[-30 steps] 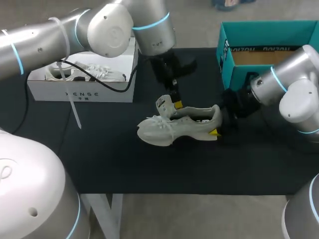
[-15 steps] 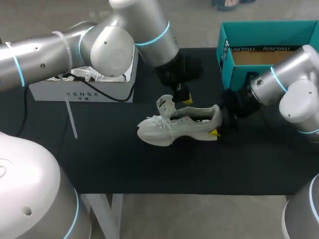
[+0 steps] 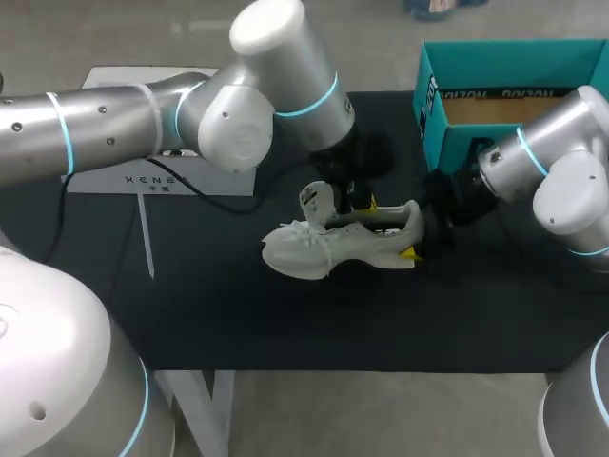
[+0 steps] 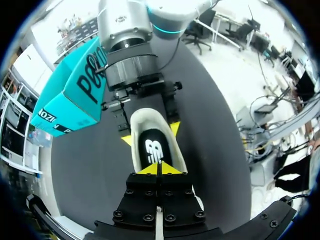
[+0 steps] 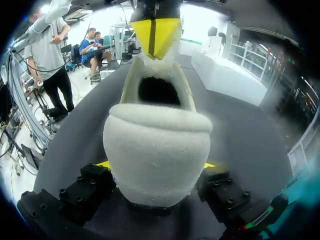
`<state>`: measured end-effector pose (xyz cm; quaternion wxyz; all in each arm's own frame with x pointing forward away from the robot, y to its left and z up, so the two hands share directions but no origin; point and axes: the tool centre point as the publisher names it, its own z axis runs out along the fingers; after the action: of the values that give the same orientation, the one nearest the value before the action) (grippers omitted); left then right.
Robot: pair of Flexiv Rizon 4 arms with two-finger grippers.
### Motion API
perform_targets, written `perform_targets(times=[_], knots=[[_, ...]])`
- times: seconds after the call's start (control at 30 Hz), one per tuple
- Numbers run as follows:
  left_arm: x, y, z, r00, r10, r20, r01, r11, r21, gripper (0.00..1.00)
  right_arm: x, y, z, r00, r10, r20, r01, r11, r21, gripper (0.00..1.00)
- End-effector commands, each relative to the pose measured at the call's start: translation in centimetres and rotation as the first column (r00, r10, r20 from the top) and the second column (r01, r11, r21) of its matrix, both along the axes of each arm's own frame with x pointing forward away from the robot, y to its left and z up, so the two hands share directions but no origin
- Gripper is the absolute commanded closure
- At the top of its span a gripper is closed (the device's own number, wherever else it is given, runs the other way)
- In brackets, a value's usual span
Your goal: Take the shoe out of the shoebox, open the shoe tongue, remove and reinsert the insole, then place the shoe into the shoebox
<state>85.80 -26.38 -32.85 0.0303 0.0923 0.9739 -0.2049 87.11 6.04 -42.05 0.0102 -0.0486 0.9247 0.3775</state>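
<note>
Shoe (image 3: pixel 333 246) upright on counter (image 3: pixel 285 328), toe pointing away from shoebox (image 3: pixel 504 67). Right claw (image 5: pixel 157 170) pinches shoe's heel, likely as an anchor. Left claw (image 4: pixel 157 169), tips pressed together, sits over shoe's opening above insole (image 4: pixel 152 150), probably going for it.

A: What's carrying everything?
B: Black table (image 3: pixel 285 324), its matte top is lying flat and taking light evenly.
A: Underneath?
B: White leg (image 3: pixel 224 409) is showing below the front edge.

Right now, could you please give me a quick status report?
Left pincer shut, tips over insole. Right pincer shut on shoe heel. Shoe on table, tongue raised. Nothing seen blocking.
</note>
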Motion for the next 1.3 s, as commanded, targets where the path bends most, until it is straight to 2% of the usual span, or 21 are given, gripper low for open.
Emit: perform_targets(times=[0.03,0.5,1.0,1.3], knots=[[0.6,-1.6,-2.1,1.000,-0.005,-0.005,0.005,1.000,0.015,1.00,0.1,0.1,0.0,1.000,0.000,0.000,0.000,1.000,-0.002,1.00],[-0.9,-1.5,-5.1,0.999,-0.025,-0.045,0.028,0.997,0.070,1.00,0.1,0.1,0.0,1.000,0.000,0.000,0.000,1.000,-0.002,1.00],[-2.7,1.4,-6.7,0.985,-0.025,-0.169,0.055,0.984,0.172,1.00,0.1,0.1,0.0,1.000,0.000,0.000,0.000,1.000,-0.002,1.00],[-3.6,1.9,-8.2,0.987,-0.043,-0.153,0.073,0.978,0.194,1.00,0.1,0.1,0.0,1.000,0.000,0.000,0.000,1.000,-0.002,1.00]])
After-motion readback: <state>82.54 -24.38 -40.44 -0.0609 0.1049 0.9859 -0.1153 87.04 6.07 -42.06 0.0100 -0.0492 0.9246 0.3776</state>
